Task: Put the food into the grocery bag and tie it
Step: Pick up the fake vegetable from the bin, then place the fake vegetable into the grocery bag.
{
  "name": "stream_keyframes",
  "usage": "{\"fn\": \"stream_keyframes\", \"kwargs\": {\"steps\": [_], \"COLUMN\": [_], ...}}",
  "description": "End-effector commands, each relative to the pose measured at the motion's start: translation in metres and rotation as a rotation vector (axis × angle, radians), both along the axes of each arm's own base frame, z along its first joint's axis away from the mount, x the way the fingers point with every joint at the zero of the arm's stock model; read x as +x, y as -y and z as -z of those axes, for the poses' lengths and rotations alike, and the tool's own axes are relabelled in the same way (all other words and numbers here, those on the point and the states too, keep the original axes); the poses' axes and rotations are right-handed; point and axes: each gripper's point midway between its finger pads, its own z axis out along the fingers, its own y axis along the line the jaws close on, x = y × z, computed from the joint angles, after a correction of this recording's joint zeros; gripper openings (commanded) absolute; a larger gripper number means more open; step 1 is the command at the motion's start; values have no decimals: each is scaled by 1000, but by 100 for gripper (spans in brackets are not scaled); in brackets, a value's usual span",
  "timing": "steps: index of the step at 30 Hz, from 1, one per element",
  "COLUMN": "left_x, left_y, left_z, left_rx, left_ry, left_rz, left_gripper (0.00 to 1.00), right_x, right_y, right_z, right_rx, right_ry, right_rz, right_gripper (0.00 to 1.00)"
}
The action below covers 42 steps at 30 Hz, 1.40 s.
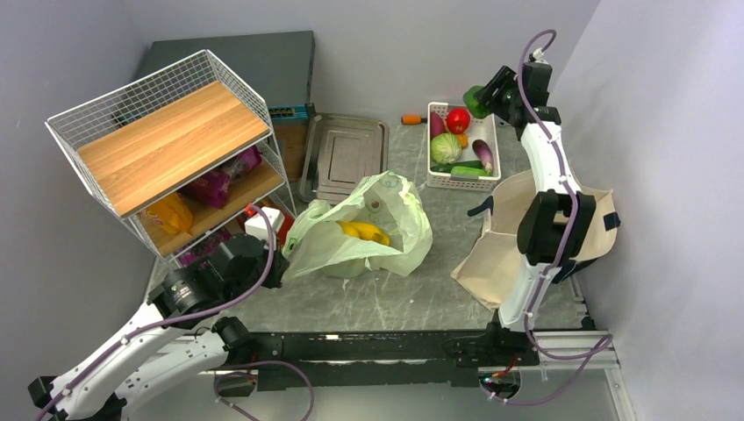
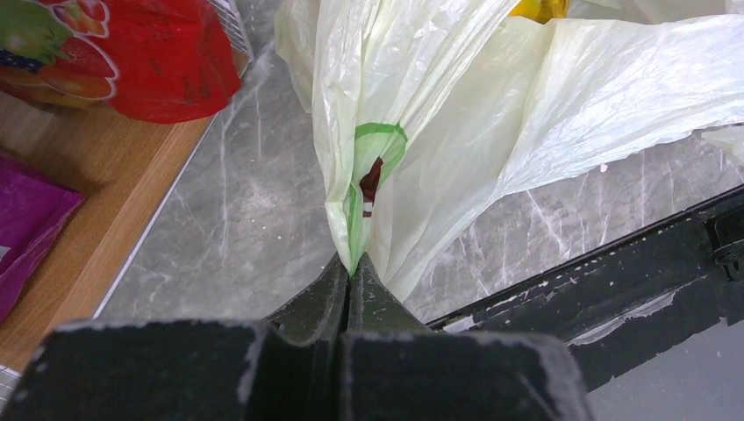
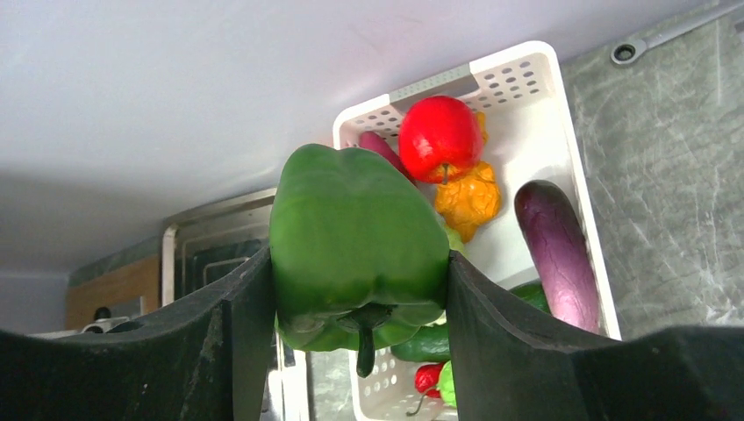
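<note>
Left pincer [image 2: 349, 279] is pressed together, pinching the grocery bag [image 1: 405, 230] by its edge on the tabletop [image 1: 439, 289]. Bananas [image 1: 364, 231] show inside; the film hides any other contents. Right pincer [image 3: 358, 272] clamps a green pepper [image 3: 351, 210] above the white basket [image 3: 535, 79].

top: I look down from behind, whole table [image 1: 412, 294] in view.
left wrist: tight on grocery bag [image 2: 456, 123].
right wrist: close over white basket [image 3: 526, 83].
shared: top sees both.
</note>
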Motion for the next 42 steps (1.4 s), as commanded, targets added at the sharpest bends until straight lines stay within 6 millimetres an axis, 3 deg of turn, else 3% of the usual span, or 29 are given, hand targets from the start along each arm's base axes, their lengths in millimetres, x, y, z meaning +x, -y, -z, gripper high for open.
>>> {"fn": "stream_keyframes", "kwargs": {"steps": [1, 5, 9, 18, 23, 27, 34, 37, 42], "left_x": [3, 3, 3, 4, 4, 4, 4, 4, 5], "left_y": [4, 4, 4, 5, 4, 4, 4, 3, 3], "left_z": [-4, -4, -4, -3, -4, -4, -3, -3, -2], "left_rx": [-13, -14, -16, -14, -14, -15, -12, -11, -8], "left_ry": [15, 16, 16, 11, 12, 11, 9, 9, 8], "left_rz": [13, 10, 12, 12, 7, 7, 5, -1, -3], "left_gripper": [0, 0, 0, 0, 0, 0, 0, 0, 0], "right_x": [-26, -57, -88, -181, -242, -280, -332, -346, -349], "right_y": [-23, -41, -58, -143, -189, -220, -257, -274, -289], "right_z": [-61, -103, -132, -196, -215, -210, -193, -174, -132], "right_rx": [-12, -39, -54, -80, -35, 5, -23, -70, -193], "right_ry": [107, 205, 271, 417, 507, 535, 546, 511, 397], "right_rz": [-66, -120, -170, -411, -596, -778, -1021, -1092, -1116], "right_gripper": [38, 38, 39, 39, 40, 40, 39, 39, 39]}}
